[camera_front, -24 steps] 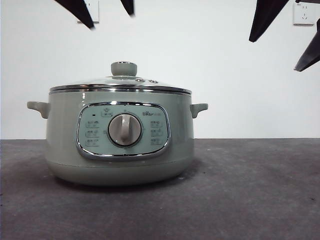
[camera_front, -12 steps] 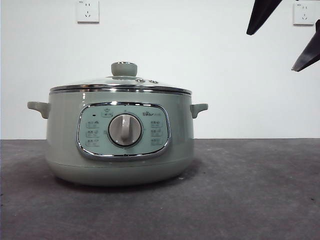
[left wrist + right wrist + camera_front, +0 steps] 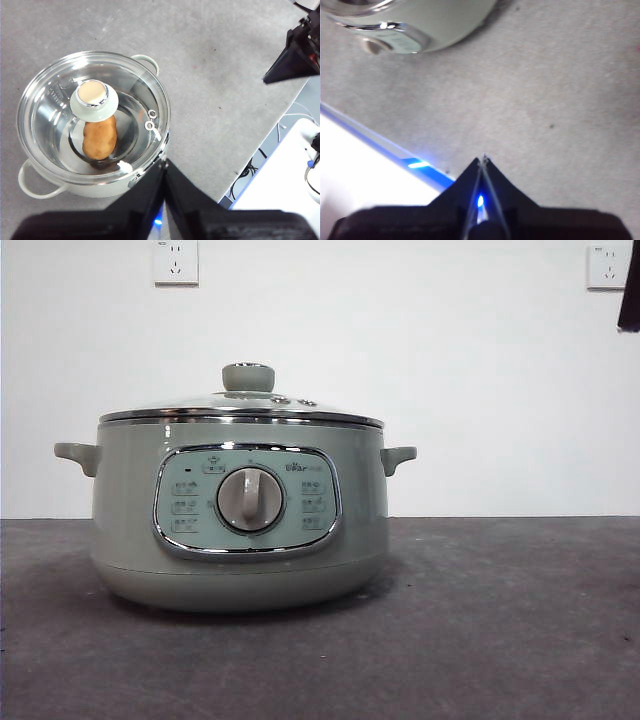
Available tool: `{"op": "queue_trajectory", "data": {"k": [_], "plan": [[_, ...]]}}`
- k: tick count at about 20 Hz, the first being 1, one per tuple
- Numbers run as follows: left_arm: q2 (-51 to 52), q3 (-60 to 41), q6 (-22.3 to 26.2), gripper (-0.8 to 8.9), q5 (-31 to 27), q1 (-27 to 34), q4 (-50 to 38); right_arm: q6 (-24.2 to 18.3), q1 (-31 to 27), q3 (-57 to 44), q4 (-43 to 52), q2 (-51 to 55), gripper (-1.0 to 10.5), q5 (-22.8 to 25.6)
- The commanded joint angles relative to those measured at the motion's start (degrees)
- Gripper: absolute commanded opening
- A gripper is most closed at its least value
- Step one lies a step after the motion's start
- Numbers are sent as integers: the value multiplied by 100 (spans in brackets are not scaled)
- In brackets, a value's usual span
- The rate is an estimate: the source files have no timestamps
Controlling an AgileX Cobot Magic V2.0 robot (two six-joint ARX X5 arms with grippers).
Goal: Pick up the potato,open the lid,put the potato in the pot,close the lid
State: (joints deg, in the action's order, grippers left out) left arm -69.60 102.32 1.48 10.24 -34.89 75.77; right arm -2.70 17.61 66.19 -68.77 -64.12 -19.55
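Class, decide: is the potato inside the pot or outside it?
Inside. The left wrist view shows the potato through the glass lid, which sits shut on the pot.

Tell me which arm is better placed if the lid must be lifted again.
Left, probably. Its claw hangs above the pot, with the lid in view. The right claw is over bare table beside it.
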Motion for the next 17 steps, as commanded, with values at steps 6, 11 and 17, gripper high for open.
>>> {"op": "queue_trajectory", "data": {"k": [6,11,17], "plan": [[-175,-22,24,-3,26,-2,-13,-37,-7,-46,472,-15,1,372],[7,-39,931,-3,31,721,-13,-37,-7,-46,1246,-15,1,669],[1867,-2371,1169,-3,26,2367,-1862,-37,-7,-46,2240,-22,1,957]]}}
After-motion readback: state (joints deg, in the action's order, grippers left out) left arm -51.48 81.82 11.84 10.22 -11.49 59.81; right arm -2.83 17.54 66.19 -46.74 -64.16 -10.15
